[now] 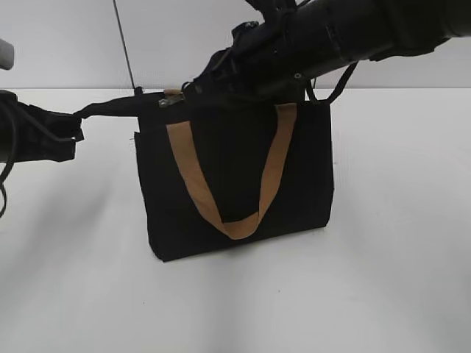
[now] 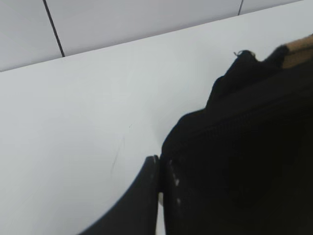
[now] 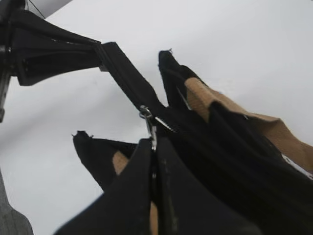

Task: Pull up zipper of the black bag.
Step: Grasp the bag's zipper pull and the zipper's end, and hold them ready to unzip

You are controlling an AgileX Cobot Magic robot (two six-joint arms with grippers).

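The black bag (image 1: 235, 184) stands upright on the white table, one tan handle (image 1: 274, 165) hanging in a V down its front. The silver zipper pull (image 1: 171, 99) sits near the left end of the bag's top. My right gripper (image 1: 190, 88) reaches in from the upper right; in the right wrist view it (image 3: 153, 147) is shut on the zipper pull (image 3: 149, 126). My left gripper (image 1: 75, 123) is shut on the black fabric tail at the bag's top left corner and holds it stretched out leftward. In the left wrist view the jaws (image 2: 160, 171) pinch black fabric of the bag (image 2: 244, 147).
The white table (image 1: 383, 279) spreads around the bag. A pale wall with a thin dark seam (image 1: 124, 44) stands behind. The right arm's thick black body (image 1: 353, 29) hangs above the bag's top right. The left gripper (image 3: 29, 54) shows in the right wrist view.
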